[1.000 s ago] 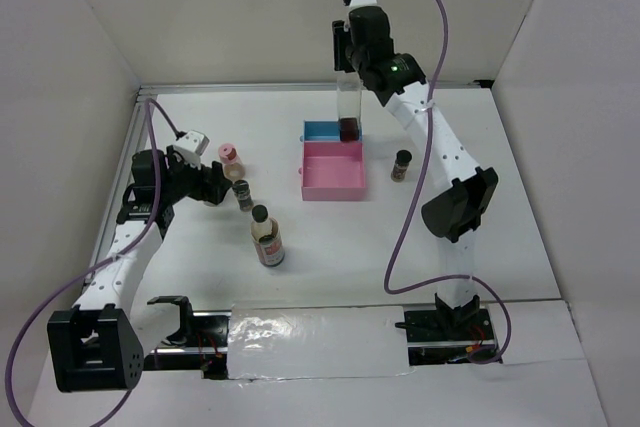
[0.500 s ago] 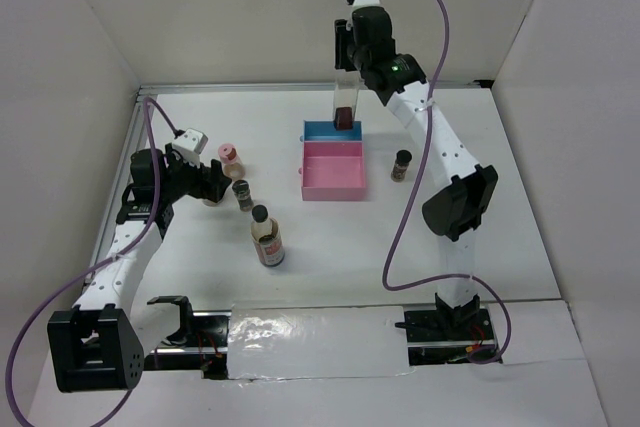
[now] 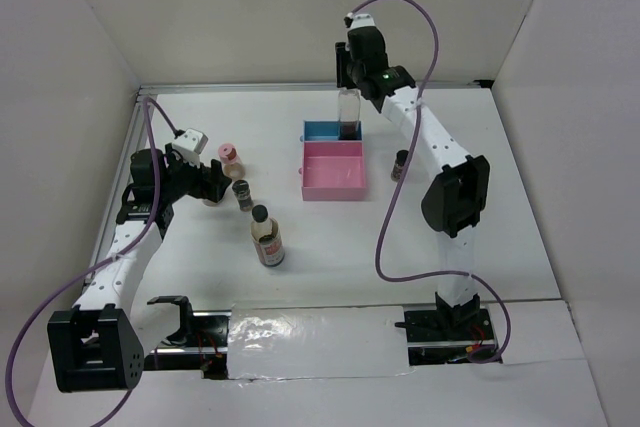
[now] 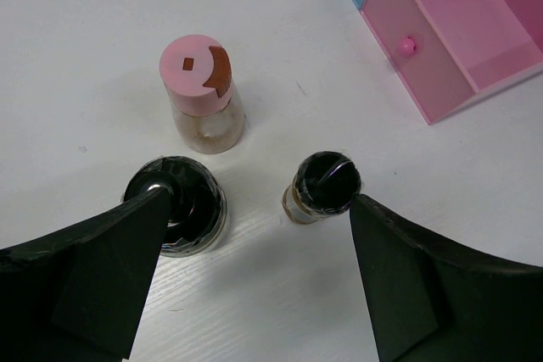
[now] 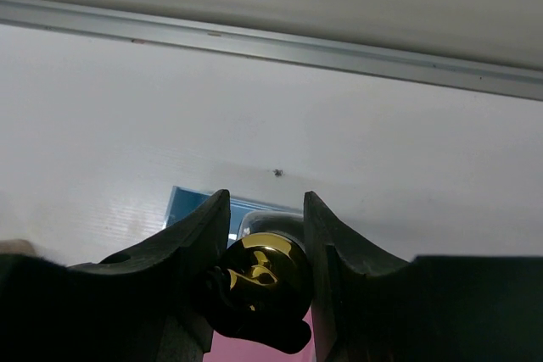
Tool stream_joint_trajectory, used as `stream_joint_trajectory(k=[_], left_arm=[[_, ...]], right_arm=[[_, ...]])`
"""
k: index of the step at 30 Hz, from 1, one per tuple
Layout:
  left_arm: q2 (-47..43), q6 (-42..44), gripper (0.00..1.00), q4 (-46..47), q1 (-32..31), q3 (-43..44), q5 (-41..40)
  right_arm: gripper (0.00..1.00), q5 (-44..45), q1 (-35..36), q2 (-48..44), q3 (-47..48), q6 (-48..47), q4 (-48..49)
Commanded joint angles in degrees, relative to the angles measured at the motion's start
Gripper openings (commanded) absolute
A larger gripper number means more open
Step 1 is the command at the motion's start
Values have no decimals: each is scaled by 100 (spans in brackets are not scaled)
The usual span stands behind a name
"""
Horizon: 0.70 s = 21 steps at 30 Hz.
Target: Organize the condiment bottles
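My right gripper [image 3: 350, 82] is shut on the gold cap [image 5: 263, 267] of the tall clear bottle [image 3: 348, 112]. That bottle stands upright with its dark base in the blue compartment [image 3: 318, 131] of the tray. My left gripper [image 4: 259, 209] is open well above the table. A wide dark-capped jar [image 4: 176, 205] sits partly under its left finger. A small dark-capped jar [image 4: 325, 186] is beside its right finger. The pink-capped jar [image 4: 199, 82] stands just beyond them. The black-capped red-labelled bottle [image 3: 267, 237] stands nearer the arm bases.
The pink compartment [image 3: 333, 169] of the tray adjoins the blue one on its near side. Another dark-capped spice jar [image 3: 400, 164] stands to the right of the tray, close under my right arm. White walls enclose the table on three sides.
My right arm brought the tall bottle down upright over the blue compartment. The left arm and the jars stayed put.
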Motion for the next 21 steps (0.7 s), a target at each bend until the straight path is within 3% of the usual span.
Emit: stream_joint_trajectory(k=[1,10,11,12,16,21], left_arm=[[-40,8,99,240,36,176,124],[-110,60,99,257,36,141,160],[-128,87,99,258,36,132,177],[-163,87,99,275,36,123,186],[-163,113,99,284,36,140,300],[-233,306,99,301,36,167,572]], right_arm=[[0,166,-32,-204,-45,68,955],[0,289,-23,-520,-1108,384,1306],[16,298,-14,-555,-1126,402,1254],[25,289,-23,-591,-1144,393,1254],[46,315,-14,-801,-1434,384,1332],[85,263,-32,-1013,-1645,340,1359]])
